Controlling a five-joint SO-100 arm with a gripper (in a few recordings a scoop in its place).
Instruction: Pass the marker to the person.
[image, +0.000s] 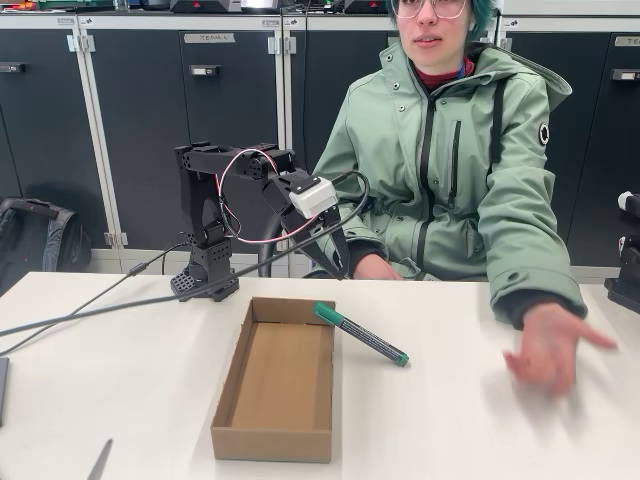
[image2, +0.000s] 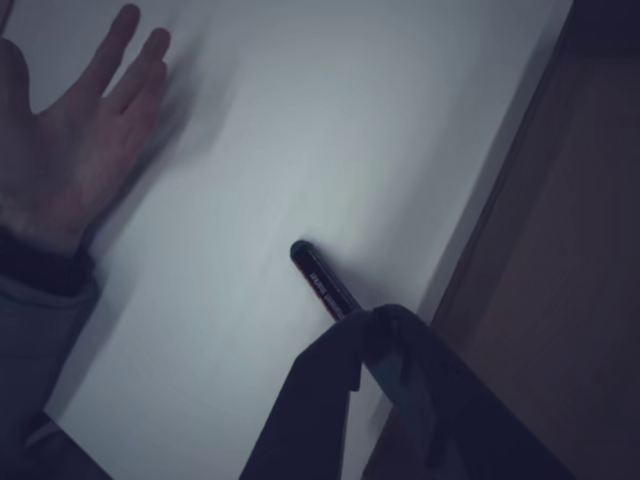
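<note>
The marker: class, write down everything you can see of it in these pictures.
The marker is a slim dark pen with a green cap and a green end, plastic by its look. In the fixed view it lies tilted, its capped end propped on the right rim of the open cardboard box and its other end down on the white table. In the wrist view pale print runs along its barrel, and the gripper's dark fingers hide its near part. Whether they touch it cannot be told.

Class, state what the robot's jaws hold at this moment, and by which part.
Nothing is held. The marker lies with its green cap end on the cardboard box rim; the gripper stands above it.
</note>
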